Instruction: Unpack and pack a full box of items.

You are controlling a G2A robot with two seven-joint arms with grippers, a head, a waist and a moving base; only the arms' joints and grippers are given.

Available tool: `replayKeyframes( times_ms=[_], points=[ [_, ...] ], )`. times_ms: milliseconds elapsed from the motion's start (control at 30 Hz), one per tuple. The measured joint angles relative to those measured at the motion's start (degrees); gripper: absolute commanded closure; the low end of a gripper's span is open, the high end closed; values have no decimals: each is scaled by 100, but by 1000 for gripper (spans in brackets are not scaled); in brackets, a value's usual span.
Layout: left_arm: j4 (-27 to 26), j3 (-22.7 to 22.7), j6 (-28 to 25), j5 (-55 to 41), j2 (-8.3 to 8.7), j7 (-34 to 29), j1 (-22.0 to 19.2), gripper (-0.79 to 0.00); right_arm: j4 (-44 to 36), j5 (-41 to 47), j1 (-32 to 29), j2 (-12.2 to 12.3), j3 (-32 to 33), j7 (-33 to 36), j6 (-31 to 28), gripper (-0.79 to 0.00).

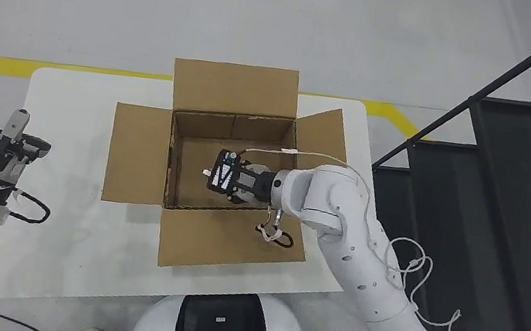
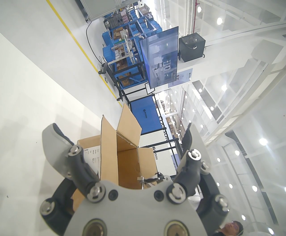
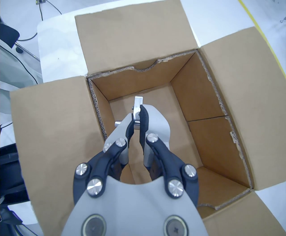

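**Top view.** One brown cardboard box (image 1: 236,89) stands on the white worktop (image 1: 70,120) with all four flaps folded out. My right claw (image 1: 227,174) is above the box's opening. My left claw (image 1: 19,141) stands at the worktop's left side, well apart from the box.

**Left wrist view.** My left claw (image 2: 121,134) is spread wide and holds nothing. The box (image 2: 129,161) lies beyond it.

**Right wrist view.** My right claw (image 3: 137,116) is drawn narrow and clamped on one small silver metal fitting (image 3: 138,102), a flat tab with a short round pin across it. The fitting is held up over the box's opening (image 3: 201,93). It does not touch the floor.

**Handling, as I judge it.** The fitting should be rigid, light and not fragile. Its smooth metal may slip or twist between the pads, so the flat faces near the pin give the safest hold.

**Count.** One box, four flaps, one fitting.
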Motion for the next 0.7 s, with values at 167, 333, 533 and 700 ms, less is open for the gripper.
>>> replayKeyframes(
  times_ms=[167, 333, 533, 700],
  points=[
    [0, 0, 0, 0, 0, 0, 0, -785, 71, -63, -69, 2, -56, -728, 328, 0],
    [0, 0, 0, 0, 0, 0, 0, -785, 223, -63, -88, -11, -167, -1131, 359, 0],
    [0, 0, 0, 0, 0, 0, 0, -785, 217, -63, -87, -11, -163, -1113, 358, 0],
    [0, 0, 0, 0, 0, 0, 0, -785, 218, -63, -87, -11, -163, -1114, 358, 0]
  ],
)
